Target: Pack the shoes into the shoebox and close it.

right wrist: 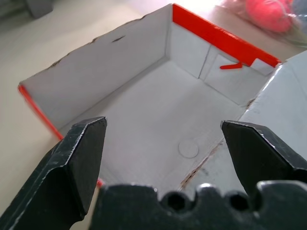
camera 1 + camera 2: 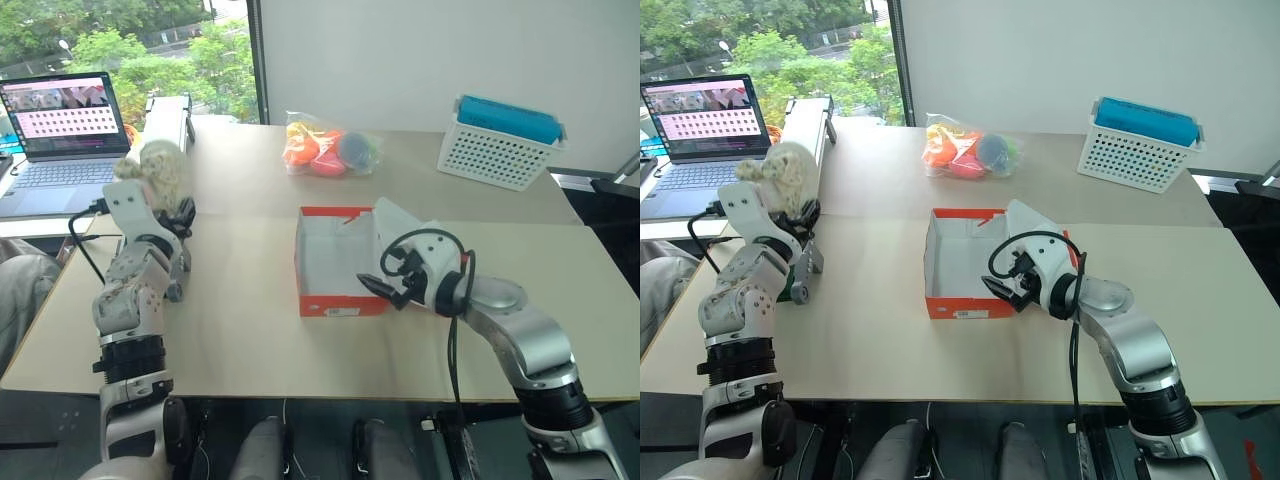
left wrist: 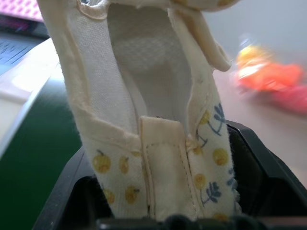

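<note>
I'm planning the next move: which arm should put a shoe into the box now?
Left, probably: its gripper already holds a shoe, while the right gripper hangs open and empty at the shoebox.

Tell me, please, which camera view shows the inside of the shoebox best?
The right wrist view: it looks straight into the open shoebox, showing its bare white floor and walls with no shoe inside. Both eye views show the box from above, its near right corner hidden by the right gripper.
</note>
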